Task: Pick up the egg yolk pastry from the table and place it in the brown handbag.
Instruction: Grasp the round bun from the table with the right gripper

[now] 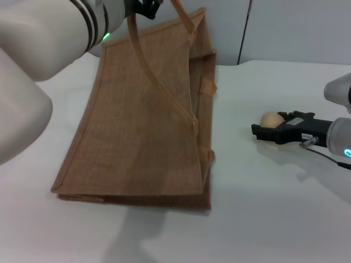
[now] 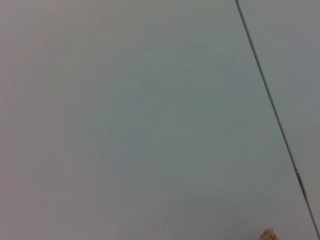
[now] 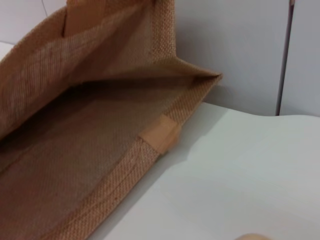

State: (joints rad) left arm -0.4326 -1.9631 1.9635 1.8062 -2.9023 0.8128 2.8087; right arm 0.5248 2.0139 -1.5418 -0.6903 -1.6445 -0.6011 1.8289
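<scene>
At the right side of the table (image 1: 263, 208), the right gripper (image 1: 267, 130) is seen reaching in low, its black fingers set about the egg yolk pastry (image 1: 271, 119), which rests on the white surface well apart from the brown handbag (image 1: 142, 137); whether the fingers are pressed onto the bun or merely flank it cannot be told from these views. From the right wrist view only a sliver of the pastry (image 3: 252, 236) is shown, with the bag's open mouth (image 3: 100, 115) ahead of it. High at the far left, the left gripper (image 1: 143, 7) is seen at a rope handle (image 1: 151, 71), seemingly holding the upper panel raised, its fingers closed on the handle. A soft round bun could be crushed by too firm a squeeze, or rolled away if contact is made off-centre. The carry could be fouled on the bag's near rim or the drooping handle, and the mouth would collapse if the lifted handle slipped. Bare tabletop lies between pastry and bag, so open room is left for a clear sideways path; the table's far edge meets the wall close behind.
</scene>
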